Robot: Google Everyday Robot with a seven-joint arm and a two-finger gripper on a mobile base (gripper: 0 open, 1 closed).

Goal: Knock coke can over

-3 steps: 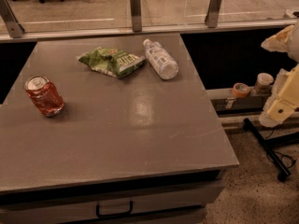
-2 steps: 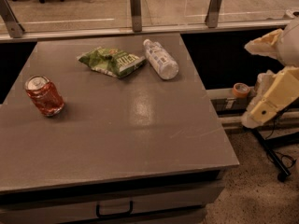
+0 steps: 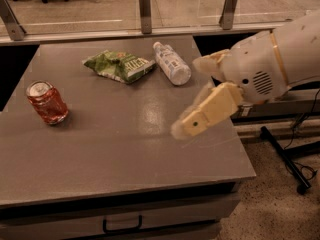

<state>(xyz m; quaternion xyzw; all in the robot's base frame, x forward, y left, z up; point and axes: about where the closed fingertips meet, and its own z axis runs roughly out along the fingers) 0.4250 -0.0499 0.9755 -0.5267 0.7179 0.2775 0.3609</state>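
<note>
The coke can [image 3: 47,102] is a red can with a silver top. It stands upright on the grey table [image 3: 115,149] near its left edge. My gripper [image 3: 189,96] hangs over the table's right side, far to the right of the can and not touching it. Its two cream fingers [image 3: 206,115] point left and are spread apart with nothing between them. The white arm enters from the right edge of the view.
A green crinkled chip bag [image 3: 118,65] and a white plastic bottle [image 3: 171,63] lie on their sides at the back of the table. A glass railing with metal posts [image 3: 145,4] runs behind it. A drawer handle [image 3: 122,226] shows below, and black stand legs [image 3: 285,159] at right.
My arm and gripper have swung in from the right edge of the view to over the table's right side, toward the can. The can, bag and bottle have not moved.
</note>
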